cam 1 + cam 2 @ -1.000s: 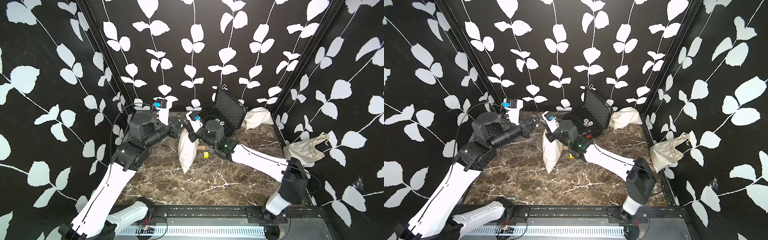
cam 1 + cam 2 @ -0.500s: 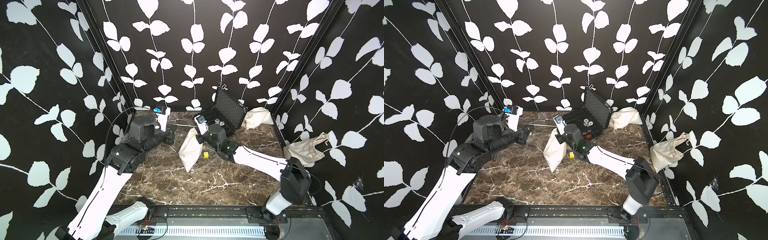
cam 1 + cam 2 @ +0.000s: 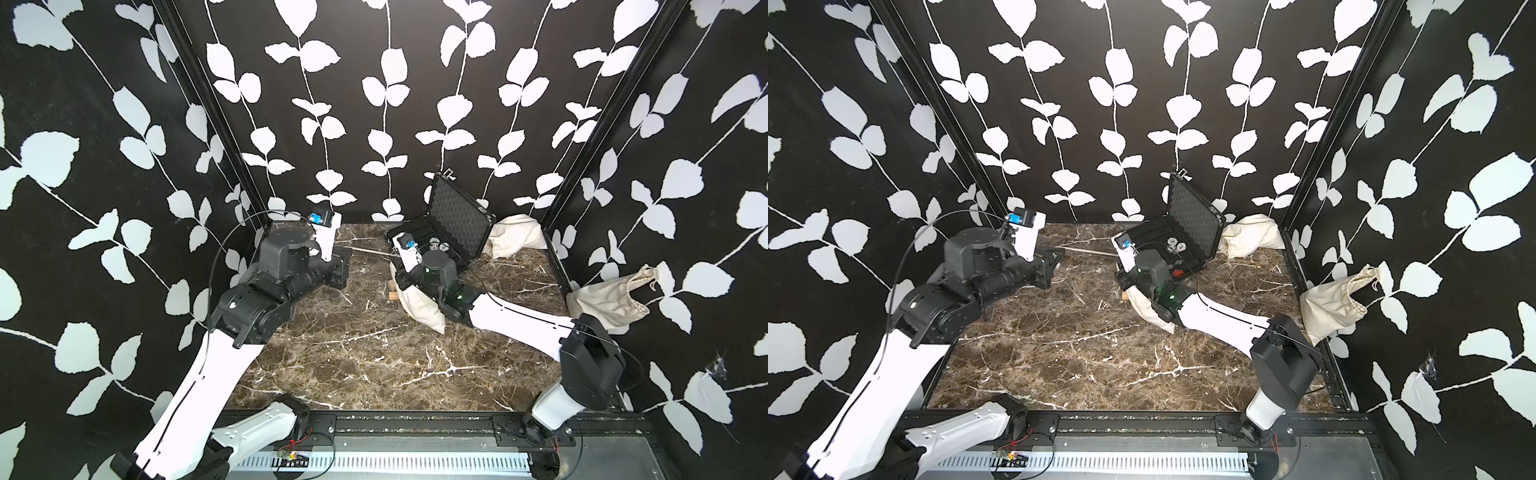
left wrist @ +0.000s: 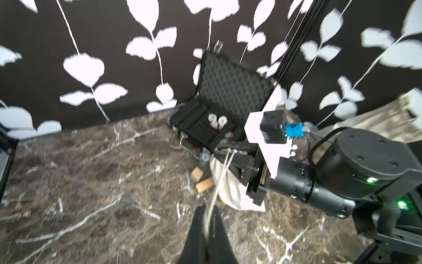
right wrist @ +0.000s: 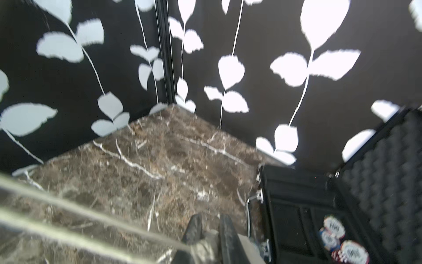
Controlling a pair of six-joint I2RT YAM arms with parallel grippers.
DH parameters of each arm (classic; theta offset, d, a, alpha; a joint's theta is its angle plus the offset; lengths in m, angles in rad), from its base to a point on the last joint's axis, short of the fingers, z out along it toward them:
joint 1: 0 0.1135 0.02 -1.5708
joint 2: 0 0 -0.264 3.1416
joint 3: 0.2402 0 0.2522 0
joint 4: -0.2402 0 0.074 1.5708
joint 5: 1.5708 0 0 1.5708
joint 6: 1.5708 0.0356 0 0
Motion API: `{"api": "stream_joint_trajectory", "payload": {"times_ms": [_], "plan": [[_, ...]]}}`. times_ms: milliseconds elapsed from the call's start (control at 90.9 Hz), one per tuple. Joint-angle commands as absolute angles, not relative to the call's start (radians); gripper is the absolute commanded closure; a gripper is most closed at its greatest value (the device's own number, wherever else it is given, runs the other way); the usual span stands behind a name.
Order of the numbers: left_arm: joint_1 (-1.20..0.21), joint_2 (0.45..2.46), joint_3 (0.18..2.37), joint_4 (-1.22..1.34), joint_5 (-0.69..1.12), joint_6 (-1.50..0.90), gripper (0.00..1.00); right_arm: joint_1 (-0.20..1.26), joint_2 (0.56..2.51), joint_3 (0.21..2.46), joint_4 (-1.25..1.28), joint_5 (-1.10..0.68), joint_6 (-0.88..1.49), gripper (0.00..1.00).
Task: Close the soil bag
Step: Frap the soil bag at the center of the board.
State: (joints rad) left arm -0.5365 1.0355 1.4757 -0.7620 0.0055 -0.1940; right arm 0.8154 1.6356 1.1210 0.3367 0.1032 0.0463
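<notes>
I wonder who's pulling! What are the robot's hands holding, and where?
Left gripper: jaws pinch the drawstring on its pulled-out part. Right gripper: jaws clamp the soil bag at its neck.

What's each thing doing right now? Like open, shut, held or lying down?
soil bag, hanging in the air, neck pinched.
drawstring, stretched straight.
left gripper, shut on drawstring.
right gripper, shut on soil bag.
black case, open, lid up.
poker chips, inside the case.
wooden blocks, lying beside soil bag.
corner bag, slumped against back wall.
side bag, slumped, mouth looks open.
</notes>
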Motion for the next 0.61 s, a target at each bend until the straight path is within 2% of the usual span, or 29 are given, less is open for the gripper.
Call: {"api": "stream_joint_trajectory", "payload": {"times_ms": [0,220,418,528,594], "plan": [[-0.500,0.902,1.554,-0.530,-0.132,-0.206,1.00,0.698,1.681,1.032,0.041,0.360,0.097,0.84],[-0.486,0.887,1.568,-0.536,-0.152,-0.215,1.00,0.693,1.542,1.033,0.023,0.431,0.026,0.79],[-0.468,0.898,1.540,-0.535,-0.164,-0.235,1.00,0.664,1.645,1.056,-0.044,0.472,0.039,0.79],[-0.389,0.906,1.499,-0.514,-0.089,-0.295,1.00,0.663,1.694,1.039,-0.031,0.432,0.077,0.79],[-0.289,0.907,1.466,-0.488,-0.006,-0.360,1.00,0.661,1.724,1.038,-0.017,0.403,0.093,0.79]]}}
